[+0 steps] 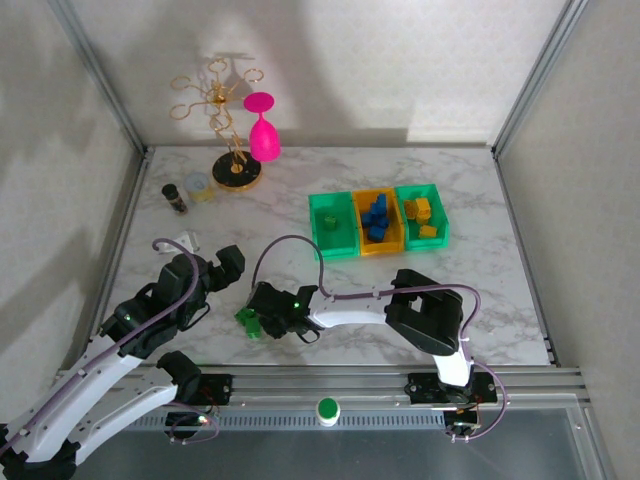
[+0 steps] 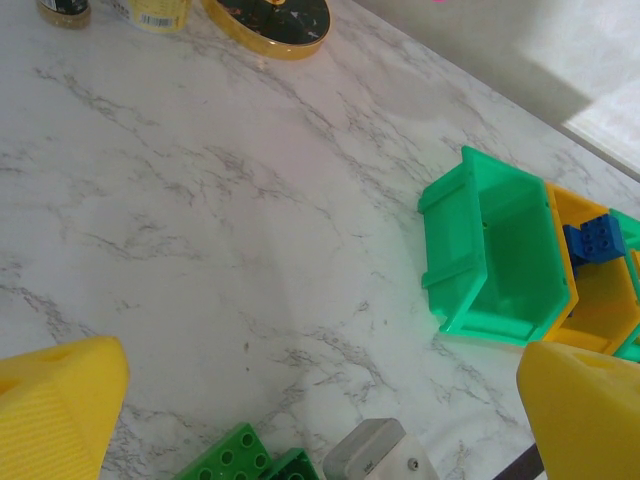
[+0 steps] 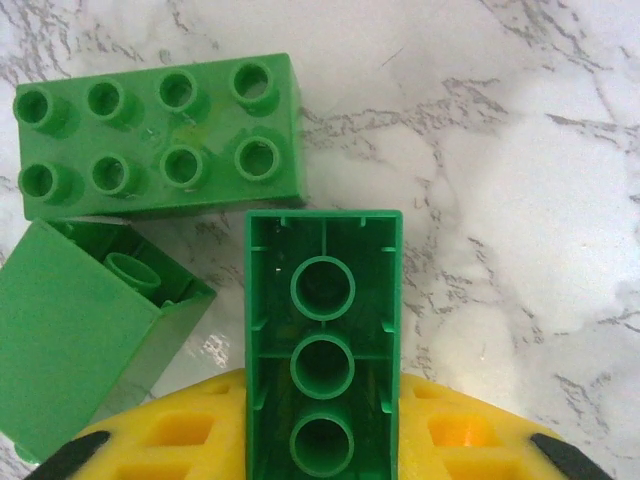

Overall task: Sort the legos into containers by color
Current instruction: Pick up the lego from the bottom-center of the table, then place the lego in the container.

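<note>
1. Right wrist view: right gripper drawn narrow and clamped on the upturned green brick, hollow underside toward the lens, yellow pads flanking its long sides
2. Judge the seat before lifting: look for even pad contact on both sides and no twist in the brick
3. Lift straight up to clear the studded green brick just beside it at 11 o'clock (contact cannot be told) and the tipped green brick close by at 9 o'clock; avoid dragging either
4. Carry toward 1 o'clock in the top external view to the left green bin, which already holds one green piece; release low over the open top
5. Steer clear of the yellow-orange bin holding the blue legos, and of the right green bin holding the yellow legos
6. Leave the left gripper parked at 10 o'clock of the loose bricks, jaws spread wide, holding nothing
7. Expect a smooth white marble-patterned table, probably slippery for loose bricks
8. Note pale walls on three sides, with a gold stand and pink glass at 11 o'clock on the table, and a clear cup and dark jar beside them
</note>
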